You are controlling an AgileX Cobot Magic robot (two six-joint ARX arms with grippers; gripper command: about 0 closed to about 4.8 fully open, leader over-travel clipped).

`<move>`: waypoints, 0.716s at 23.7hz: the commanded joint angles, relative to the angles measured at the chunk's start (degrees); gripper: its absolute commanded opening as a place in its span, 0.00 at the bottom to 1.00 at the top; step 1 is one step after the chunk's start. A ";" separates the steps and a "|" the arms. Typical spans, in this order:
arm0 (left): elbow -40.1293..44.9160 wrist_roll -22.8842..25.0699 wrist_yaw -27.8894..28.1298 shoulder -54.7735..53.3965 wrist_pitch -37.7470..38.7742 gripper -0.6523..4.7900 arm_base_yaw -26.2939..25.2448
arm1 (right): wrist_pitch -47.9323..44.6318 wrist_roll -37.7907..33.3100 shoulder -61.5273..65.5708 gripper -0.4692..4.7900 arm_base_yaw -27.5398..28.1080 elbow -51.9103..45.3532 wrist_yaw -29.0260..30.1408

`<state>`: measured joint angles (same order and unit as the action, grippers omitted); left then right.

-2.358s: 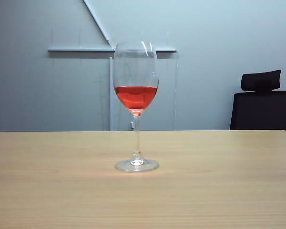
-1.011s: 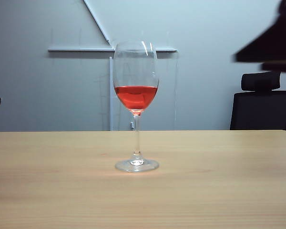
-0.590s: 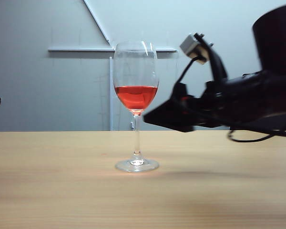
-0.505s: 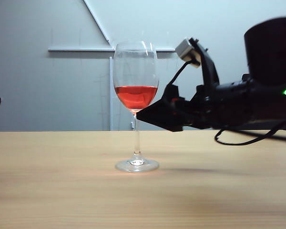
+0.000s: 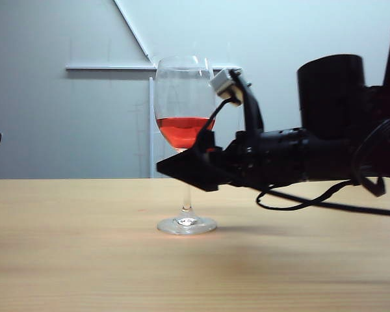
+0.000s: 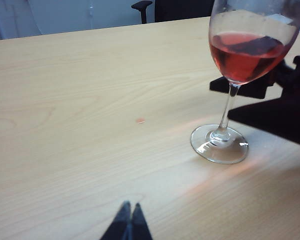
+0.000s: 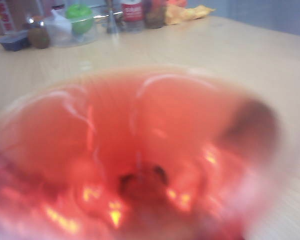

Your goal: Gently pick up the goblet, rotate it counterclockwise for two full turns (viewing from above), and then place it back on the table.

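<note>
**Closing in on the stem**

Beige wood-grain table (image 5: 65,260) under a pale grey wall is what we work on, with a black office chair behind the far edge. Our goblet (image 5: 185,140) stands upright on its foot near the middle of the table, red liquid low in the bowl.

Our right gripper (image 5: 182,167) reaches in level from the right edge, at stem height just under the bowl. Its two fingers stand apart, one on either side of the stem, holding nothing yet; its wrist view is filled by the blurred red bowl (image 7: 135,160). Our left gripper (image 6: 128,227) hangs well clear of the glass with its fingertips pressed together, empty.

We judge ourselves at the grasp step, nothing lifted. Next we need a soft, centred close on the thin stem, then a straight lift before any turning, so the liquid stays level.
</note>
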<state>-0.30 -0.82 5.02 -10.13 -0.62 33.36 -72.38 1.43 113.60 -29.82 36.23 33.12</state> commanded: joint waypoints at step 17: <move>-0.20 0.37 -0.09 -0.09 -0.63 0.11 0.00 | -1.18 -0.20 0.85 0.20 -0.90 1.88 -0.20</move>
<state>-0.30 -0.82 5.02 -10.13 -0.62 33.36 -72.47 1.54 114.63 -30.57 37.91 32.82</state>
